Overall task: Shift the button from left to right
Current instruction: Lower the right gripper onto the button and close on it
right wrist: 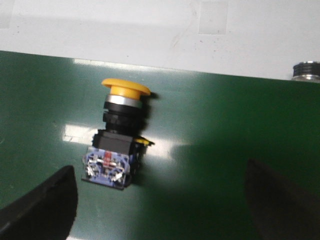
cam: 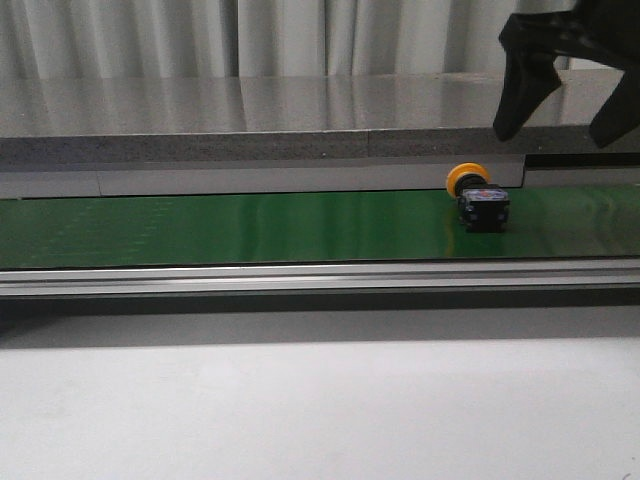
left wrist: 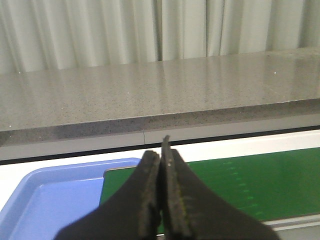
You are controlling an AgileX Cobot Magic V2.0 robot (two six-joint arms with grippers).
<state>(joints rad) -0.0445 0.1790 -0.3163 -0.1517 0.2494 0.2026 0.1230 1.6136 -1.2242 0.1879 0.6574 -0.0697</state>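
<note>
1. Button (cam: 476,197) lies on its side on green belt (cam: 250,228), right portion, below right gripper (cam: 565,125); jaws wide apart, empty.
2. Left wrist view alone: left gripper (left wrist: 161,165) closed, empty, near blue tray (left wrist: 50,195).

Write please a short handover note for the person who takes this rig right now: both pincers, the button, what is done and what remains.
Left pincer: shut, holding nothing, over the belt end beside the blue tray.
Right pincer: open, empty, hanging above the button.
Button: lying on its side on the green belt, toward the right, yellow cap facing the far edge.
Done: the button is at the right side of the belt.
Left: probably the right pincer lowers, grasps it and takes it off.
</note>
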